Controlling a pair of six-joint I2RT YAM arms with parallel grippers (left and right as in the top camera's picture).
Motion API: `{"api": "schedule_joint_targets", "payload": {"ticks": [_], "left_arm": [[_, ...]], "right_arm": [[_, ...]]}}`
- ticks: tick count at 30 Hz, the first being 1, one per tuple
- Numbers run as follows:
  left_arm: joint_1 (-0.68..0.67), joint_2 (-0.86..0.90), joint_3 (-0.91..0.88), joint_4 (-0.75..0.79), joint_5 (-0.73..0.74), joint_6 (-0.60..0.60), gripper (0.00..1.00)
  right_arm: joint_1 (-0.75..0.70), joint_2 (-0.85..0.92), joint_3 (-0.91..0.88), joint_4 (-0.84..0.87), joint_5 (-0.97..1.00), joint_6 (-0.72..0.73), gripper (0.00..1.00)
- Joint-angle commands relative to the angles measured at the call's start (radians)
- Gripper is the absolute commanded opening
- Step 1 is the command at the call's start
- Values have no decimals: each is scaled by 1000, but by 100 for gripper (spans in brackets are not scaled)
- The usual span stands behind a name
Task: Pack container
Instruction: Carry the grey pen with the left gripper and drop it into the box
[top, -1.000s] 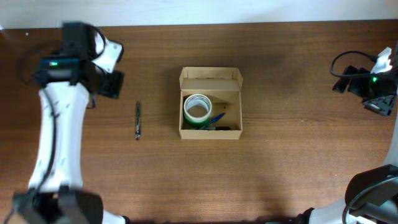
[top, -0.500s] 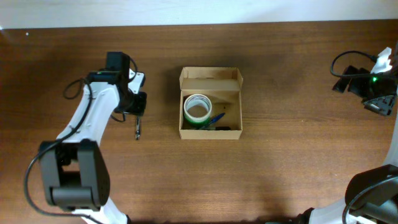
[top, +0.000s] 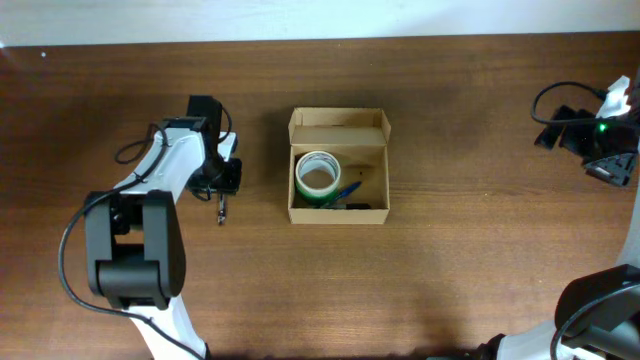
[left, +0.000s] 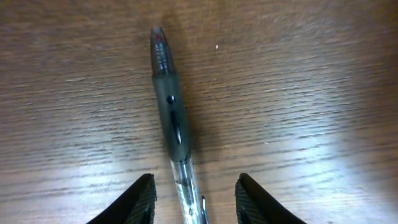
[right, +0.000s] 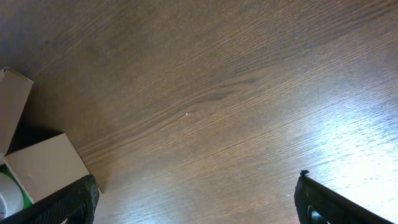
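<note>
The container (top: 338, 213) is a tan cardboard box at the table's middle, open, with its lid flap (top: 338, 124) folded back. Inside lie a green tape roll (top: 318, 176), a blue pen (top: 346, 191) and a dark item (top: 362, 206). A clear pen with a dark grip (top: 221, 208) lies on the table left of the box. My left gripper (top: 222, 183) is low over it. In the left wrist view the open jaws (left: 194, 190) straddle the pen's barrel (left: 171, 115) without gripping it. My right gripper (right: 196, 202) is open and empty, far right (top: 590, 145).
Dark brown wooden table (top: 450, 280). In the right wrist view the box corner (right: 43, 165) shows at the lower left. A black cable (top: 560, 95) loops by the right arm at the far right edge.
My left arm has swung in from the far left and come down over the pen on the table. The right arm and the box have not moved.
</note>
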Motion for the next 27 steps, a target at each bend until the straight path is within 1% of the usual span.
{"api": "schedule_joint_targets", "payload": {"ticks": [1, 6, 9, 10, 12, 16, 19, 23, 27], "left_arm": [[7, 46, -8, 4, -11, 27, 41], [8, 64, -23, 28, -11, 22, 40], [8, 64, -22, 29, -11, 19, 5], [8, 64, -21, 29, -11, 19, 2], [8, 64, -17, 29, -11, 20, 2], [14, 49, 45, -16, -12, 85, 2], [21, 16, 164, -84, -11, 125, 2], [15, -43, 380, -156, -2, 177, 2], [-29, -103, 599, -254, 91, 367, 2]], "right_arm": [[-3, 5, -5, 0, -9, 1, 99], [-3, 5, -5, 0, -9, 1, 99], [-3, 5, -5, 0, -9, 1, 99], [-3, 5, -5, 0, -9, 1, 99], [-3, 5, -5, 0, -9, 1, 99], [-3, 5, -5, 1, -9, 1, 99], [-3, 5, -5, 0, -9, 1, 99], [-3, 5, -5, 0, -9, 1, 99], [-3, 5, -5, 0, -9, 1, 99]]}}
